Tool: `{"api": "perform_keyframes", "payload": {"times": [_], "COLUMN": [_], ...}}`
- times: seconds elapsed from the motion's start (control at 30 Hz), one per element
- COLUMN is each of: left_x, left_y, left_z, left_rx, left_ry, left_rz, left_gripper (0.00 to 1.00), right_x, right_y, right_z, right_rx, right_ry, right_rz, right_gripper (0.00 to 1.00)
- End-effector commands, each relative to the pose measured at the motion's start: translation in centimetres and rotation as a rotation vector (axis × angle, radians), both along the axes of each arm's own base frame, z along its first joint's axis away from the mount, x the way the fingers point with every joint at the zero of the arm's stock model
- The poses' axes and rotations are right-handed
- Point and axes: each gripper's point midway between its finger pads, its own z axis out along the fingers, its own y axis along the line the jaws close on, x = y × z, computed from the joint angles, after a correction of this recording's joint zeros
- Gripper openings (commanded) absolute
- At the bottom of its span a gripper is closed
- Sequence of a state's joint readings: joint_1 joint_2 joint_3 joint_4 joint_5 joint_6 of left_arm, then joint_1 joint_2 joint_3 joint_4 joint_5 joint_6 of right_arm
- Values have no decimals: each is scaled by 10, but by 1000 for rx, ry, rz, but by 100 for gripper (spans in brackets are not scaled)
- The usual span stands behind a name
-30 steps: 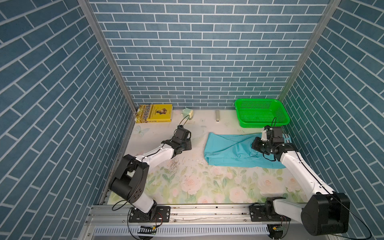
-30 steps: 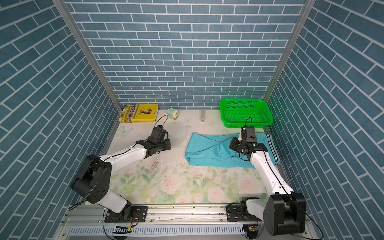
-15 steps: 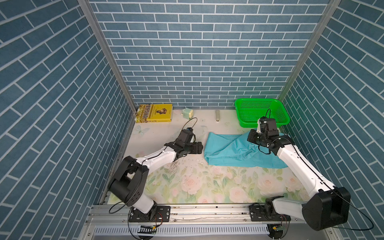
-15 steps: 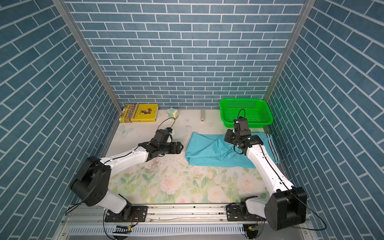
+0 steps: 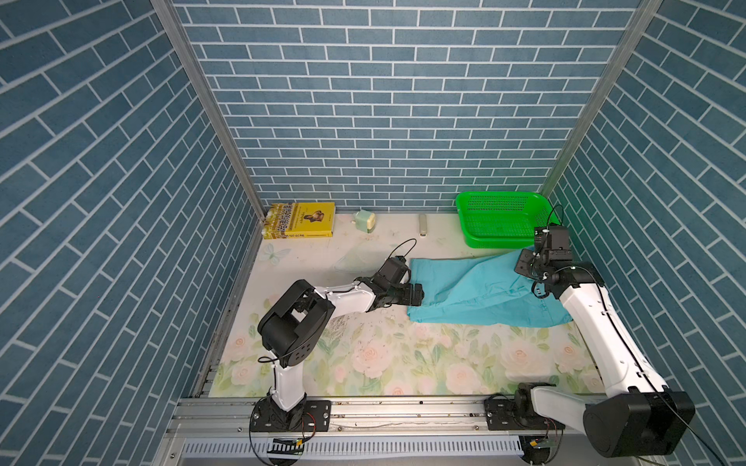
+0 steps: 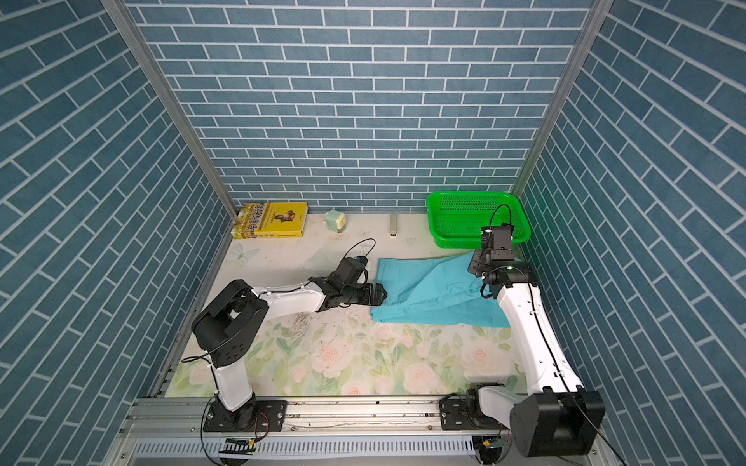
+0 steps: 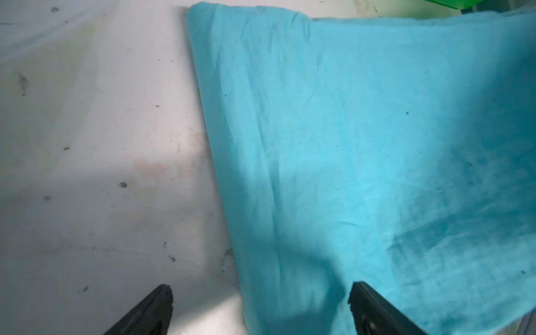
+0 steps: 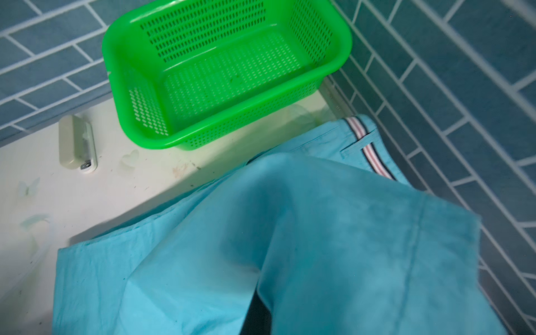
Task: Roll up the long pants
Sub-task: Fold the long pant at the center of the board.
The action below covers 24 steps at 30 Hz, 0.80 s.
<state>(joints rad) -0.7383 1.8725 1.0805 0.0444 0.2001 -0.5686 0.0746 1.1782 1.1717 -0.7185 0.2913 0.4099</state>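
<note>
The long pants [image 5: 476, 298], a large turquoise soft cloth garment, lie folded on the right half of the table, near the right wall. In the right wrist view their striped waistband [image 8: 366, 145] shows at the end next to that wall. The lower layers lie flat, but one upper layer rises in a slanted fold toward the right gripper [image 5: 521, 268].

The right gripper is pressed together and seems to pinch this raised layer above the right part of the pants. Its fingers are hidden under the cloth in the wrist view, so the exact grip point I cannot tell.

The left gripper [image 5: 418, 292] is low at the left edge of the pants, with its jaws spread wide. In the left wrist view one black fingertip [image 7: 162, 293] is over the bare table and the other fingertip [image 7: 356, 290] is over the cloth, with the cloth edge between them. It holds nothing.

The table has a cover with pale roses [image 5: 403, 363]. Just behind the pants stands a bright green perforated plastic basket [image 5: 496, 241] in the back right corner. Along the back wall lie a small beige oblong device [image 5: 422, 224], a small pale green boxy object [image 5: 364, 220] and a yellow book [image 5: 300, 221] in the back left corner, all well apart from the pants.
</note>
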Motion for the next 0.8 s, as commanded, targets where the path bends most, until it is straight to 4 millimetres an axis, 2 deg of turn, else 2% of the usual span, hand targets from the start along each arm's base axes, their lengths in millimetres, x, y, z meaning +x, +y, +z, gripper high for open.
{"api": "perform_keyframes", "payload": {"times": [0.0, 0.2, 0.3, 0.37, 0.47, 0.53, 0.6, 0.67, 0.77], "left_x": [-5, -19, -20, -20, -17, -12, -5, 4, 11], "left_y": [-21, -55, -65, -65, -60, -47, -28, 3, 61], "left_z": [-1, -6, -11, -18, -27, -30, -29, -26, -18], "left_rx": [-55, -161, -175, -175, -145, -108, -72, 5, 132], "left_ry": [9, 51, 65, 77, 82, 81, 79, 71, 65], "left_rz": [-29, -87, -90, -76, -54, -26, 6, 48, 93], "left_gripper": [99, 87, 80, 64, 25, 0, 0, 0, 0], "right_x": [-5, -2, -3, -2, -2, -1, -1, -1, -3], "right_y": [-15, -15, -20, -21, -16, -7, 4, 19, 40], "right_z": [9, -10, -14, -14, -15, -19, -25, -33, -49], "right_rx": [-54, -30, -32, -25, 1, 50, 114, 195, 312], "right_ry": [-7, 24, 38, 36, 33, 29, 22, 10, 3], "right_rz": [-15, -15, -31, -30, -15, 10, 42, 80, 128], "right_gripper": [0, 0, 0, 0, 0, 0, 0, 0, 0]}}
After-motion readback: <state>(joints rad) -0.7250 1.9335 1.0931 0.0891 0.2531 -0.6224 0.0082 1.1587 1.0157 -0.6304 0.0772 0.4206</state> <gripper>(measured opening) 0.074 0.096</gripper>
